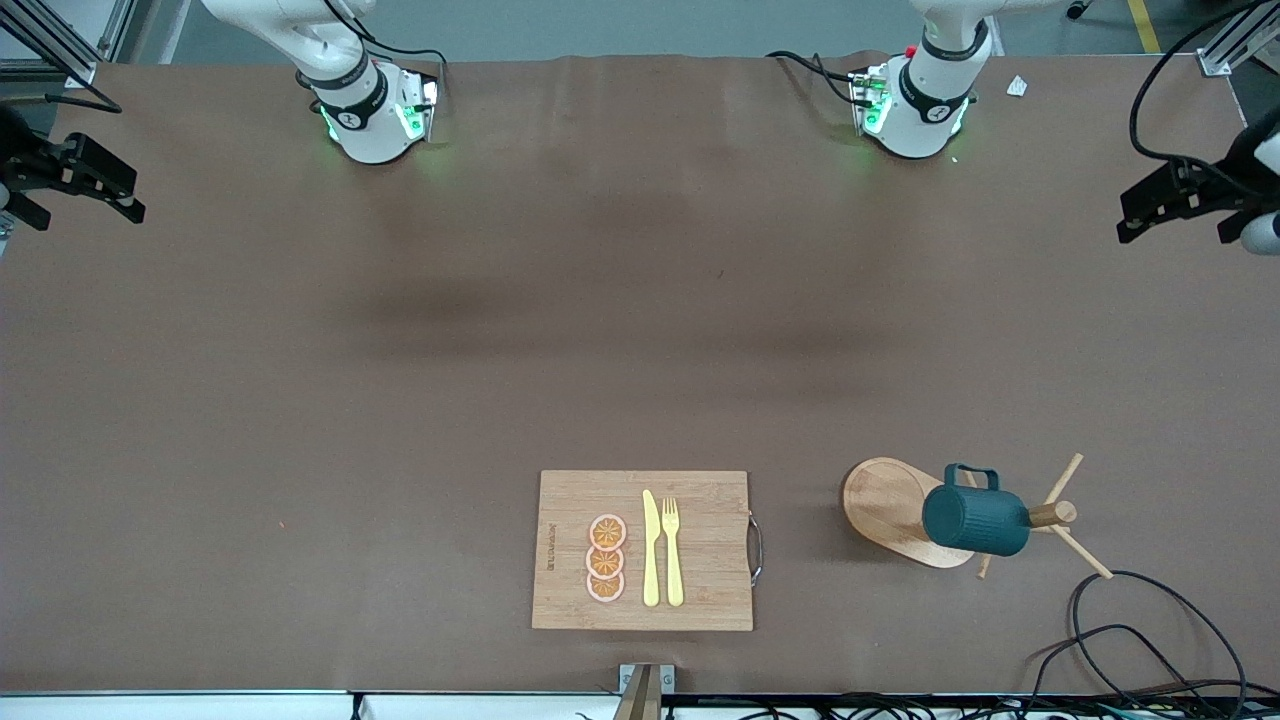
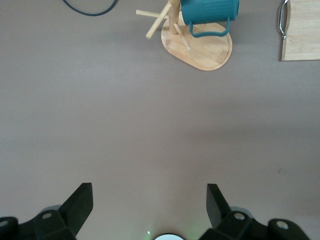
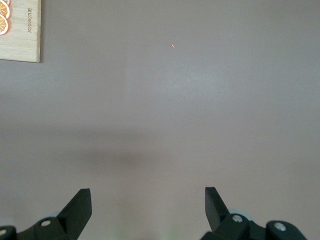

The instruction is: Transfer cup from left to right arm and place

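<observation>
- Front view: the cup (image 1: 975, 520) hangs on its side on a peg of the wooden peg rack (image 1: 1045, 515), toward the left arm's end of the table and near the front camera; the rack's oval base (image 1: 885, 505) lies flat on the brown table (image 1: 400, 400); beside it, toward the middle, sits a bamboo cutting board (image 1: 700, 585) carrying three orange slices (image 1: 606, 558), a yellow knife (image 1: 651, 548) and a yellow fork (image 1: 672, 550); the left gripper (image 1: 1175, 205) is moving over the table edge at its own end, its spread unclear from here; the right gripper (image 1: 85, 185) waits at the other end.
- Left wrist view: the left gripper (image 2: 150, 200) stands wide, holding nothing, bare table beneath; the cup (image 2: 210, 11) with its loop handle shows on the rack (image 2: 172, 20), well apart from the fingers (image 2: 80, 202); a corner of the cutting board (image 2: 302, 30) is in sight.
- Right wrist view: the right gripper (image 3: 148, 200) stands wide and empty over bare table; only a corner of the cutting board (image 3: 22, 42) appears.
</observation>
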`<move>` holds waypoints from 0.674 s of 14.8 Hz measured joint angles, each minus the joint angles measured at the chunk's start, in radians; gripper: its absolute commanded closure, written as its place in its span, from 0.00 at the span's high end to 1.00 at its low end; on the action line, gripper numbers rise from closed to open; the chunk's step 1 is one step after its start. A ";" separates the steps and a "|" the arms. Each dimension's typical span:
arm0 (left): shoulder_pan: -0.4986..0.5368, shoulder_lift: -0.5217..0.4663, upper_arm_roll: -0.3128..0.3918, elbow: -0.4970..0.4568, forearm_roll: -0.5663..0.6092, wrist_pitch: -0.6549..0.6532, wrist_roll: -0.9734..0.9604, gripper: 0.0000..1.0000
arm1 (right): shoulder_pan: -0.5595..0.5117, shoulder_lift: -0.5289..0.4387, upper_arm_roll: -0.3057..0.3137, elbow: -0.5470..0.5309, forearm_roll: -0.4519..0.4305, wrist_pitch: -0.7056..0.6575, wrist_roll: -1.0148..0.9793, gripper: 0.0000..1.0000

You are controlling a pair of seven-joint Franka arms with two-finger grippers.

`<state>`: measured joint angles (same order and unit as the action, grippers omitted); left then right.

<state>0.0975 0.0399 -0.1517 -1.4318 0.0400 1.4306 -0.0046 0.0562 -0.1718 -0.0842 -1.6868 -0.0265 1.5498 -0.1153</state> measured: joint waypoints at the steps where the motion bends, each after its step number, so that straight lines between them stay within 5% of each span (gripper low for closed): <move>1: 0.000 0.026 0.000 0.015 0.000 0.007 -0.002 1.00 | 0.000 0.000 0.000 0.002 0.000 -0.002 0.000 1.00; 10: -0.002 0.199 0.005 0.075 -0.034 0.265 -0.369 1.00 | 0.010 0.000 0.001 0.004 0.000 -0.033 0.000 1.00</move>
<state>0.0955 0.2389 -0.1466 -1.3565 0.0063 1.6960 -0.3740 0.0658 -0.1718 -0.0831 -1.6823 -0.0265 1.5172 -0.1155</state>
